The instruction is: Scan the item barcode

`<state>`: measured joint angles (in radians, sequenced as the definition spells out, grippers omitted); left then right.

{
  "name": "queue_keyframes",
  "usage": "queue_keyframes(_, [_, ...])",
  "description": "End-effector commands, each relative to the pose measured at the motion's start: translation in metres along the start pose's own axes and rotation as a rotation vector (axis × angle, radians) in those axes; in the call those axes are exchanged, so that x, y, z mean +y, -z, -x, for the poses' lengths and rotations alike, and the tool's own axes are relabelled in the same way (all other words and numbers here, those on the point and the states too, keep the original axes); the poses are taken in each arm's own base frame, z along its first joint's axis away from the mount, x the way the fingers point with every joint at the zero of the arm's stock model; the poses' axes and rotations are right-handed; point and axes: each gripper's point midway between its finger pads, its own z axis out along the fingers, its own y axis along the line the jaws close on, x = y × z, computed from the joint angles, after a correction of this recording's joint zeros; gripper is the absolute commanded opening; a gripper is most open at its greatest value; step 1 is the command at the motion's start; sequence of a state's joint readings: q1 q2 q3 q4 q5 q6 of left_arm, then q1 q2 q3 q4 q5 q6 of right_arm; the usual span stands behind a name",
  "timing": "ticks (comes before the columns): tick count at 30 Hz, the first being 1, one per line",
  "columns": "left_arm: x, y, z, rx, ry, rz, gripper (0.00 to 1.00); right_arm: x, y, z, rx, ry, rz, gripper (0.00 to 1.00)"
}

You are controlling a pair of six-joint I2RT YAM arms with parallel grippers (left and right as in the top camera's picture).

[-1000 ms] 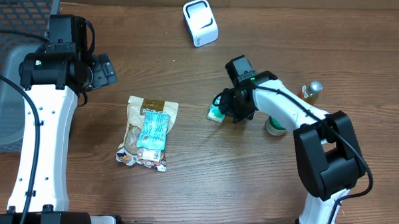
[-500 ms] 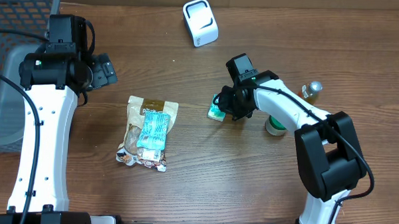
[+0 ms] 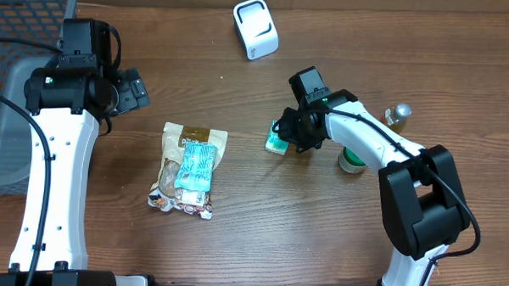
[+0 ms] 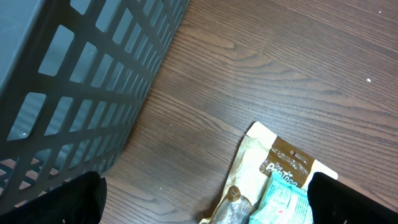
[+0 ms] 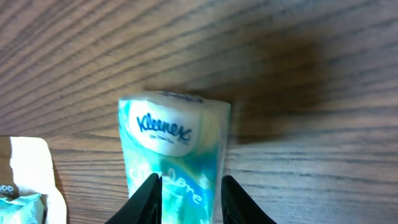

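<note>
Lying flat on the brown wooden table [image 3: 319,239], our one teal-and-white soft Kleenex tissue pack [image 5: 168,143] sits beneath the right gripper [image 5: 189,186]; we cannot tell whether it grips. Our left gripper [image 3: 133,90] gapes wide.

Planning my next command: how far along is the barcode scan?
Nothing looks scanned yet. In hand: the right hand sits over the Kleenex pack on the table, one finger over its face; a firm grip isn't clear. Left: lift it and show its barcode to the white scanner near the far edge.
</note>
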<state>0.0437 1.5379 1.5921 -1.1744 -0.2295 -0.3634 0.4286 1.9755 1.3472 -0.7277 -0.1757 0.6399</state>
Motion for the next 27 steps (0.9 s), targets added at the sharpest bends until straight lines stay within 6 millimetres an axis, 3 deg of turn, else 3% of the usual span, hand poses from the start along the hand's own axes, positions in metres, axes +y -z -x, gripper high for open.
queue_keyframes(1, [0.002,0.004,0.005,-0.021,-0.006,0.007,1.00,0.003,0.013,0.005,-0.033,-0.011,0.010,0.28])
queue_keyframes(16, [0.002,0.004,0.005,-0.021,-0.006,0.007,1.00,-0.005,0.009,0.006,-0.051,-0.013,-0.019,0.26])
queue_keyframes(27, [0.002,0.004,0.005,-0.021,-0.006,0.007,1.00,-0.020,-0.016,-0.006,-0.055,-0.066,-0.004,0.22])
